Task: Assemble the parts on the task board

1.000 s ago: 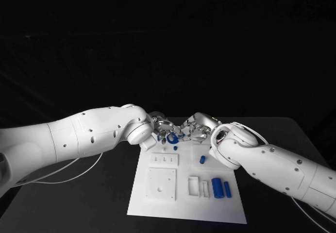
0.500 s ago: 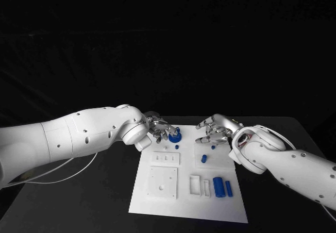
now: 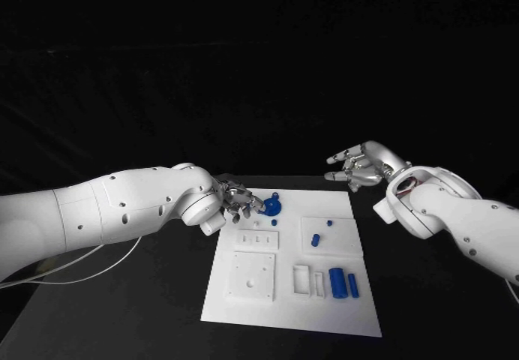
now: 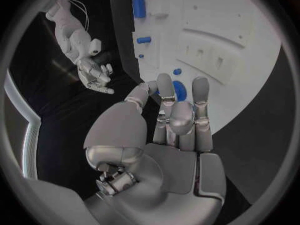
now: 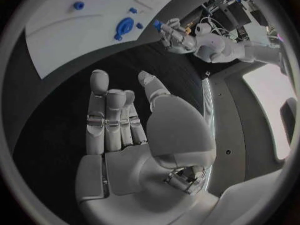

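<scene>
The white task board (image 3: 255, 313) lies in the middle of the black table. A round blue part (image 3: 273, 204) sits at the board's far edge, also seen from the wrists (image 4: 179, 91) (image 5: 125, 25). My left hand (image 3: 240, 204) (image 4: 178, 130) reaches to it with fingers curled nearly closed. Its fingertips are right beside the part, and I cannot tell whether they touch. My right hand (image 3: 362, 166) (image 5: 125, 130) hangs raised off the board's far right corner, its fingers spread and nothing in it.
Two small blue pieces (image 3: 273, 222) (image 3: 328, 222) and a short blue cylinder (image 3: 315, 240) lie mid-board. Two larger blue cylinders (image 3: 337, 283) lie side by side near the front right. White raised blocks (image 3: 251, 279) take up the board's left half.
My right hand has drawn back up and to the right, off the board. My left hand stays by the round blue part.
</scene>
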`<state>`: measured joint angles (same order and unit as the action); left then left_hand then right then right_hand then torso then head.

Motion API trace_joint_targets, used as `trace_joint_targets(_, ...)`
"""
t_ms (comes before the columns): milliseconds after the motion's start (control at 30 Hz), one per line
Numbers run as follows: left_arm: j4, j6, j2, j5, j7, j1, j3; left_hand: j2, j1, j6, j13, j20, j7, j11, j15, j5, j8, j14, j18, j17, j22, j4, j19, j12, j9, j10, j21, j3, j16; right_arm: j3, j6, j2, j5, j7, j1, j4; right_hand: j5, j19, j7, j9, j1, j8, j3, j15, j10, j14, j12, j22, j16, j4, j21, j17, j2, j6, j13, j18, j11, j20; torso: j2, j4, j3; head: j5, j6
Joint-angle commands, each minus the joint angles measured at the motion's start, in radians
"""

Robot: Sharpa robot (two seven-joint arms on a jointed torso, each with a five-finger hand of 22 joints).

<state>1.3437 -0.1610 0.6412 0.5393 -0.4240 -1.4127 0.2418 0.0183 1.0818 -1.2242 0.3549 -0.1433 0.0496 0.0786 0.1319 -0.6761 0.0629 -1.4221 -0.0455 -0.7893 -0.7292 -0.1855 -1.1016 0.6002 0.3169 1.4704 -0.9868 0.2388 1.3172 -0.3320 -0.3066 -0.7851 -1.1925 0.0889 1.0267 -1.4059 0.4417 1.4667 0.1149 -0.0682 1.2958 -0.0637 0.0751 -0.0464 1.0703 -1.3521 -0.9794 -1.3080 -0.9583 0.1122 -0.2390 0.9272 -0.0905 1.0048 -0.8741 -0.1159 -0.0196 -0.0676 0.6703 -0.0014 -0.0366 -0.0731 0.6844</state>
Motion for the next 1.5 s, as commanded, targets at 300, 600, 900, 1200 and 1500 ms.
trace_joint_targets(300, 0.057, -0.077, 0.019, 0.069, -0.009, 0.031, 0.001, 0.02, 0.019, -0.162, 0.017, 0.008, -0.088, 0.01, 0.005, 0.061, 0.003, -0.014, -0.016, -0.018, -0.053, -0.005, -0.021, 0.028, 0.386, 0.044, 0.035, 0.015, 0.028, -0.007, -0.081, 0.05, 0.127, -0.068, 0.075, 0.119, 0.028, 0.021, 0.003, 0.001, -0.023, 0.001, 0.012, -0.008, -0.002, 0.001, -0.002, -0.01, 0.012, 0.013, 0.02, -0.008, -0.001, 0.009, 0.006, -0.012, 0.006, -0.004, -0.012, 0.0037, -0.0023, 0.004, 0.035)
trace_joint_targets(600, 0.075, -0.102, 0.024, 0.129, -0.019, 0.063, 0.001, 0.024, 0.027, -0.166, 0.029, 0.013, -0.09, 0.01, 0.004, 0.089, 0.002, -0.013, -0.017, -0.017, -0.147, 0.006, -0.043, 0.036, 0.405, 0.044, 0.099, 0.005, 0.043, -0.007, -0.087, 0.075, 0.13, -0.072, 0.09, 0.165, 0.044, 0.022, 0.002, 0.001, -0.027, 0.001, 0.018, -0.008, -0.001, 0.0, -0.001, -0.01, 0.014, 0.017, 0.024, -0.01, -0.003, 0.01, 0.009, -0.012, 0.007, -0.005, -0.011, 0.0029, -0.0038, 0.003, 0.05)
trace_joint_targets(900, 0.08, -0.112, 0.025, 0.168, -0.025, 0.087, 0.001, 0.028, 0.031, -0.168, 0.033, 0.014, -0.092, 0.01, 0.004, 0.105, 0.003, -0.013, -0.017, -0.018, -0.191, 0.014, -0.055, 0.041, 0.41, 0.044, 0.131, -0.001, 0.047, -0.007, -0.087, 0.081, 0.131, -0.069, 0.093, 0.174, 0.054, 0.023, 0.002, 0.001, -0.031, 0.001, 0.022, -0.009, -0.001, 0.001, -0.001, -0.01, 0.016, 0.019, 0.028, -0.013, -0.005, 0.012, 0.01, -0.011, 0.008, -0.005, -0.01, 0.003, -0.0035, 0.002, 0.058)
trace_joint_targets(1200, 0.068, -0.103, 0.02, 0.186, -0.034, 0.1, 0.001, 0.029, 0.032, -0.168, 0.035, 0.015, -0.091, 0.01, 0.004, 0.106, 0.003, -0.012, -0.017, -0.014, -0.241, 0.015, -0.068, 0.042, 0.413, 0.044, 0.17, -0.001, 0.049, -0.007, -0.083, 0.082, 0.131, -0.064, 0.093, 0.177, 0.064, 0.023, 0.001, 0.001, -0.034, 0.001, 0.026, -0.009, -0.001, 0.001, -0.001, -0.01, 0.018, 0.02, 0.032, -0.014, -0.006, 0.012, 0.011, -0.011, 0.008, -0.006, -0.01, 0.0017, -0.0029, -0.002, 0.061)
trace_joint_targets(1500, 0.054, -0.084, 0.014, 0.206, -0.045, 0.114, 0.001, 0.028, 0.027, -0.171, 0.038, 0.014, -0.092, 0.008, 0.004, 0.095, 0.003, -0.012, -0.012, -0.01, -0.359, 0.013, -0.103, 0.044, 0.417, 0.044, 0.266, -0.001, 0.051, -0.007, -0.078, 0.083, 0.131, -0.06, 0.093, 0.179, 0.067, 0.023, 0.001, 0.002, -0.036, 0.001, 0.027, -0.009, -0.001, 0.001, 0.0, -0.01, 0.018, 0.02, 0.033, -0.014, -0.006, 0.012, 0.011, -0.011, 0.008, -0.006, -0.01, 0.0014, -0.0034, -0.003, 0.064)
